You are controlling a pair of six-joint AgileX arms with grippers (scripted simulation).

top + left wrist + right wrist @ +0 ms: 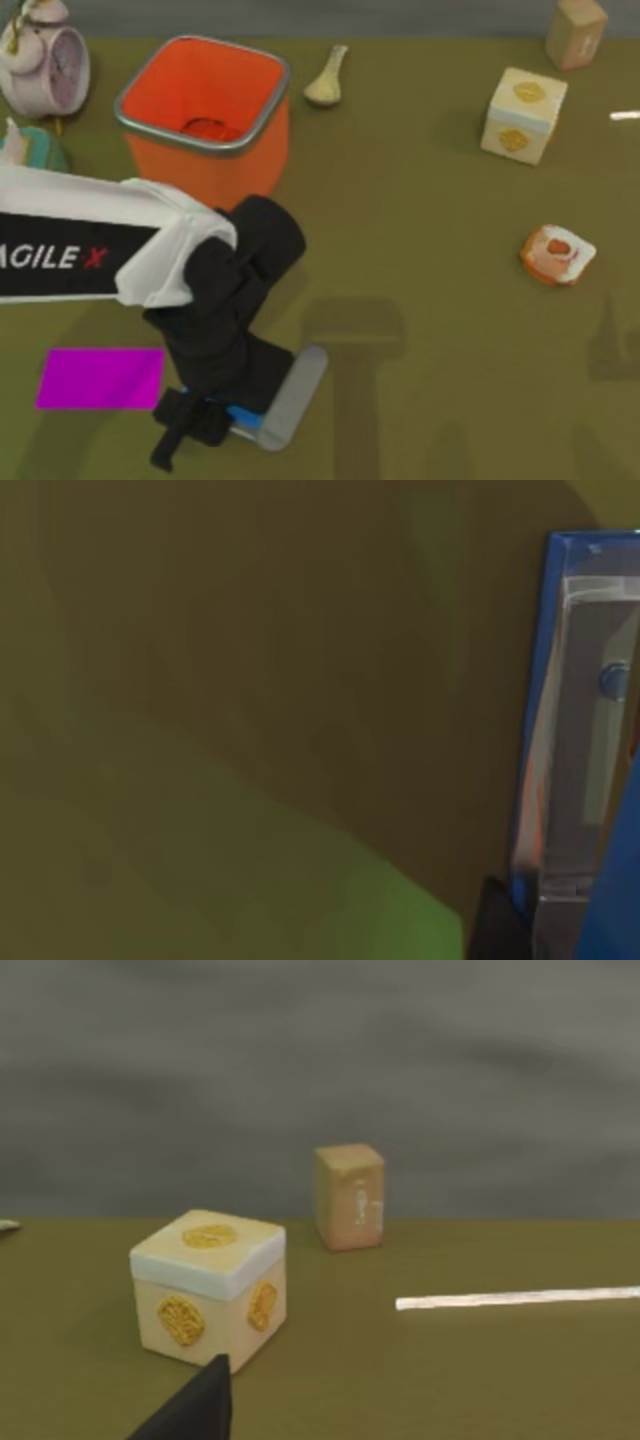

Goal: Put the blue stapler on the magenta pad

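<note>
My left claw (205,415) grips the small bright-blue stapler with the silvery base (285,395), just right of the flat magenta rectangular pad (100,378) and not yet on it. This looks like the carry step; next calls for shifting over the pad.

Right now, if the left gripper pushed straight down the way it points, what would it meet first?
The blue stapler: the left gripper sits right over its end beside the magenta pad. Whether it already touches is unclear.
</note>
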